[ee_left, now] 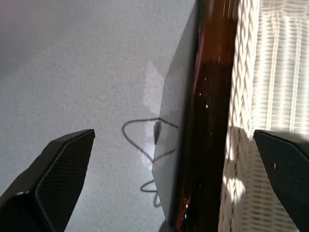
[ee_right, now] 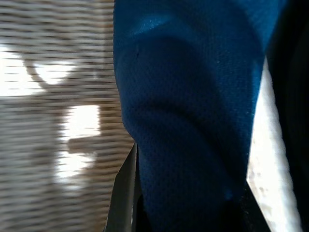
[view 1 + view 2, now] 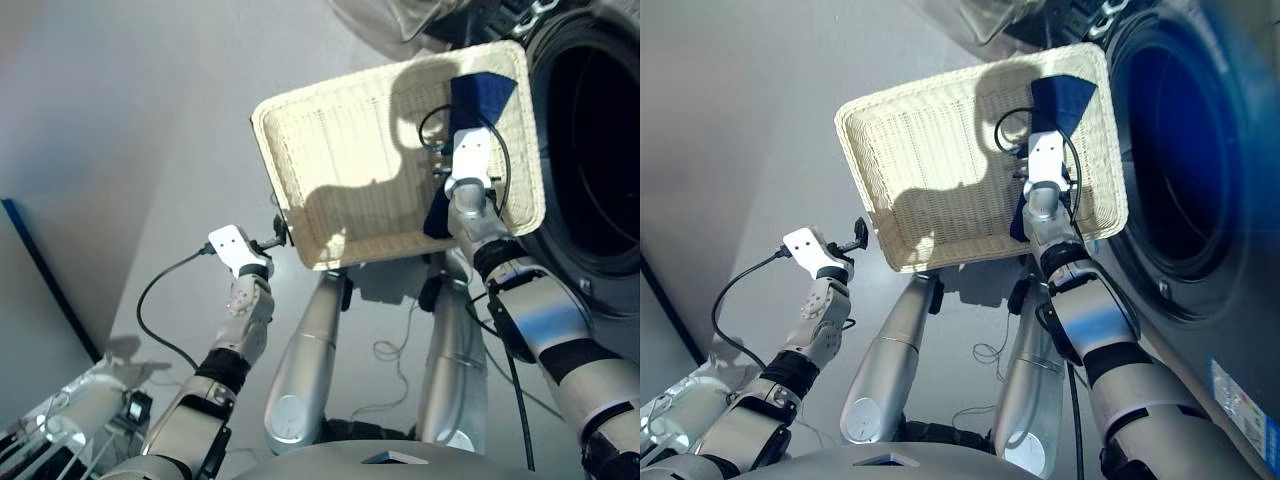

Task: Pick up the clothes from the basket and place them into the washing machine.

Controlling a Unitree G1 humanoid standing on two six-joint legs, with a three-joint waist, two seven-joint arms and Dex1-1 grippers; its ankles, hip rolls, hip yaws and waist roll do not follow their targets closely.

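The cream wicker basket point(image 3: 340, 150) sits in front of the dark grey washing machine point(image 3: 600, 150), whose round porthole gapes dark on the right. A navy blue cloth point(image 3: 485, 95) hangs over the basket's right end, draped above and below my right gripper point(image 3: 466, 140), which is shut on it. In the right wrist view the blue fabric point(image 2: 188, 121) fills the middle of the picture beside the weave. My left gripper point(image 3: 281, 228) stands open at the basket's near left corner, one finger point(image 1: 285, 169) over the rim point(image 1: 241, 96). The coral-red and black cloths are out of view.
The washer's clear glass door point(image 3: 400, 20) hangs open past the basket's far edge. A dark brown support point(image 1: 203, 121) shows under the basket's edge. A black cable point(image 3: 160, 290) trails from my left wrist. A blue strip point(image 3: 40, 270) runs along the floor at far left.
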